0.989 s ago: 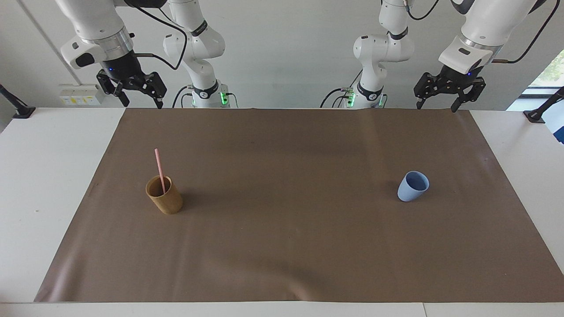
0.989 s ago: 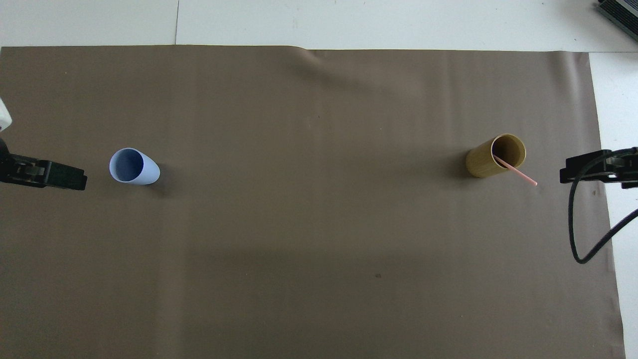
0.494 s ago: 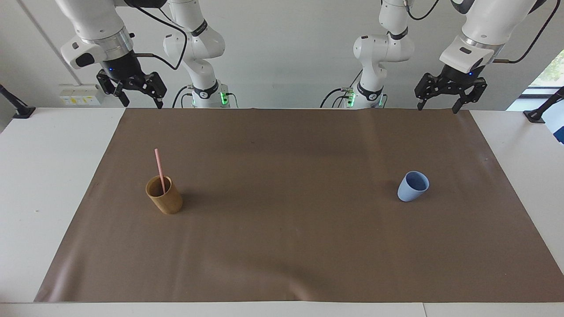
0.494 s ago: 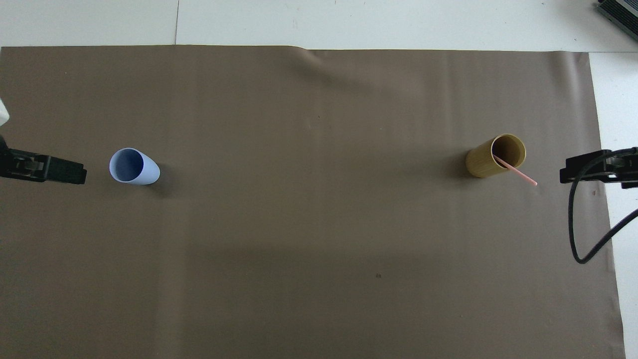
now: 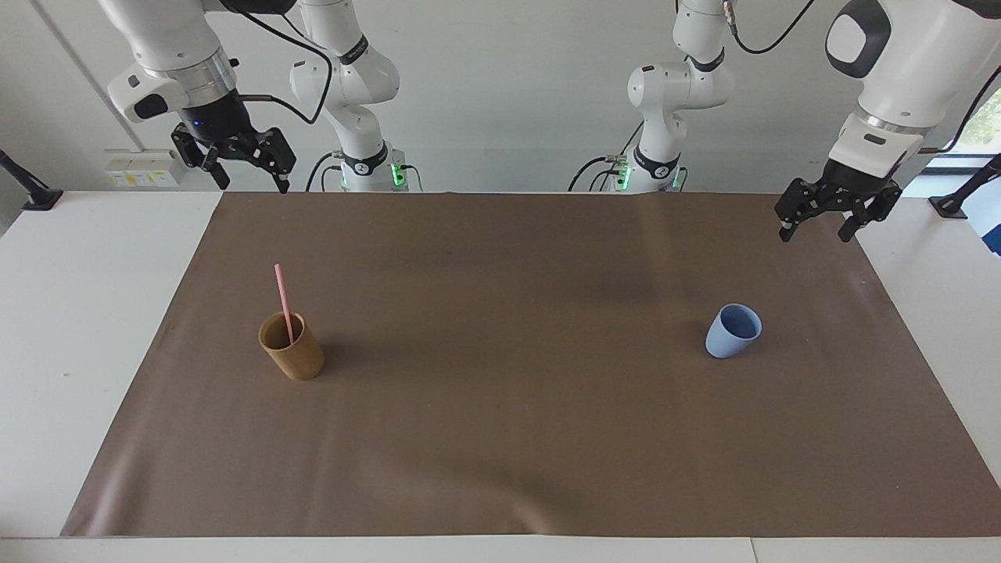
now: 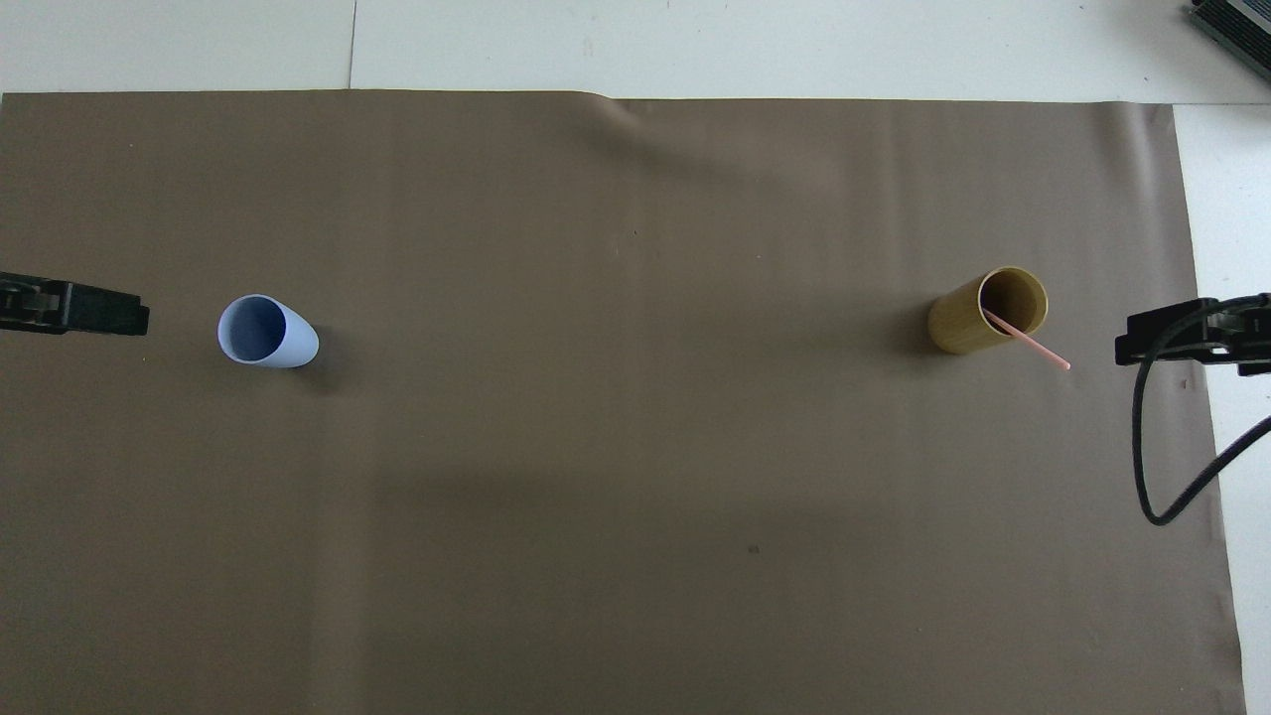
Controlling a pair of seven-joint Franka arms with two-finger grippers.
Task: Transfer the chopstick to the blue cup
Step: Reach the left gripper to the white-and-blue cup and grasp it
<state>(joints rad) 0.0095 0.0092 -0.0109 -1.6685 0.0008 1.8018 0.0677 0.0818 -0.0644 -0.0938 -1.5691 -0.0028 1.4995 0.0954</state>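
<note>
White bench point(image 5: 94, 328) w/ a brown mat point(image 5: 516, 422) over most of it; pale wall by the arm bases. Chopstick point(image 5: 283, 301) stands tilted in the tan cup point(image 5: 292, 346), toward right arm's end. Blue cup point(image 5: 733, 331) upright toward left arm's end, well apart. Left gripper point(image 5: 814, 229) over mat edge, fingers released, holding nothing. Right gripper point(image 5: 252, 181) waits over mat edge, fingers released.

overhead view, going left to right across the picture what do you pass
left gripper, open → blue cup → tan cup with the chopstick leaning out of it → right gripper, open
</note>
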